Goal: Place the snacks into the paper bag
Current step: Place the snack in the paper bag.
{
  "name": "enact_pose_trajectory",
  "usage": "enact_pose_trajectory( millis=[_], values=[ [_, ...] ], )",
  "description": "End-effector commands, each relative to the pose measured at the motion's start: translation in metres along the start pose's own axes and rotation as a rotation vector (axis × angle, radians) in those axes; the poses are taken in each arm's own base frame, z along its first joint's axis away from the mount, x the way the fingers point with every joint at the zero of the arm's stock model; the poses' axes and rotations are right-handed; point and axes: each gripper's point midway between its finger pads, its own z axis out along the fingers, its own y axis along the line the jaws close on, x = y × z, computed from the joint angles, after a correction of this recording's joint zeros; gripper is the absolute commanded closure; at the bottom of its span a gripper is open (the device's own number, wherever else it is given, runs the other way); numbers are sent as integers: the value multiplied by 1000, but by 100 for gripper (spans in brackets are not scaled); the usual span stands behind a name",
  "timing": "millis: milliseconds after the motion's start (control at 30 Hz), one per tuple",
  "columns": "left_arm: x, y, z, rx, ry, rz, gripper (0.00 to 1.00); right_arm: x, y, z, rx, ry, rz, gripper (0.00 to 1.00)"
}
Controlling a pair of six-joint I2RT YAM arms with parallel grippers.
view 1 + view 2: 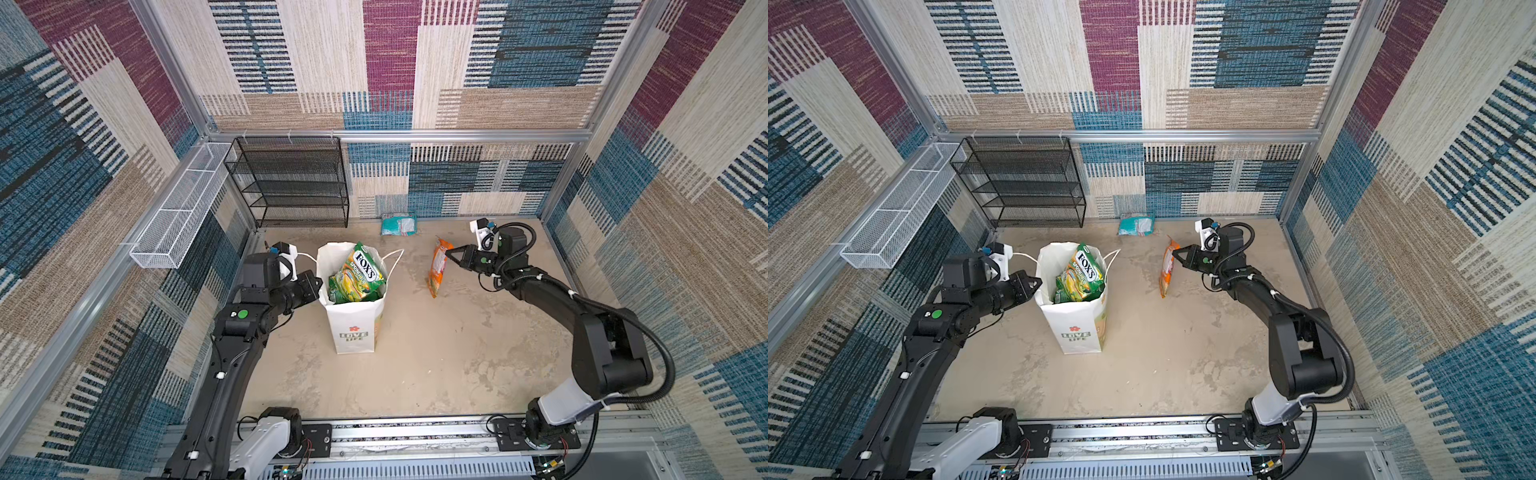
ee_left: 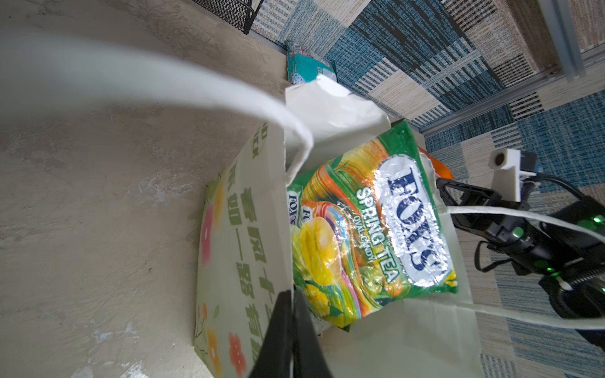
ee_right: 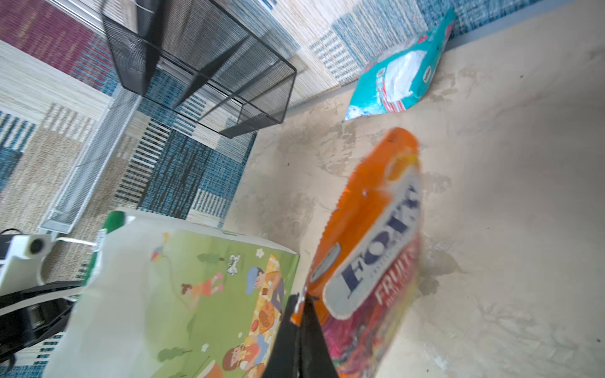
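Green packet (image 2: 370, 225) reads "FOX'S SPRING TEA"; bag (image 1: 355, 328) "LOVE LIFE".

My tabletop (image 1: 457, 353) was mottled beige. The paper bag (image 1: 355, 328) stood left of centre. From it, a teal packet (image 1: 398, 224) lay at one o'clock and a black mesh rack (image 1: 291, 183) stood at eleven.

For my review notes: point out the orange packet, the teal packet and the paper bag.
orange packet (image 1: 437, 269): in a top view, middle of face.
teal packet (image 1: 398, 225): in a top view, centre.
paper bag (image 1: 353, 316): in a top view, front wall.
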Motion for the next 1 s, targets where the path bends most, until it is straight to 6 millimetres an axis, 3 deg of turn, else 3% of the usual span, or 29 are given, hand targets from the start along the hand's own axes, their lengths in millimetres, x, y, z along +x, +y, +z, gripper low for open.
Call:
enact_pose_trajectory(
  millis=[0, 267, 433, 700, 867, 967],
  values=[
    [-10, -8, 0, 40, -39, 24, 100, -21, 39, -27, -56, -105, -46, 100],
    [-10, -9, -1, 40, -40, 24, 100, -50, 151, -98, -161, -216, -177, 100],
    [-10, -10, -1, 49, -39, 19, 100, -69, 226, -121, -265, -260, -263, 100],
    [-8, -12, 2, 70, -20, 10, 100, -79, 331, -110, -457, -232, -353, 100],
    [-7, -14, 2, 79, -14, 15, 100, -54, 380, -84, -565, -155, -376, 100],
    [-8, -14, -1, 74, -25, 22, 100, -38, 394, -66, -593, -108, -382, 100]
  ],
)
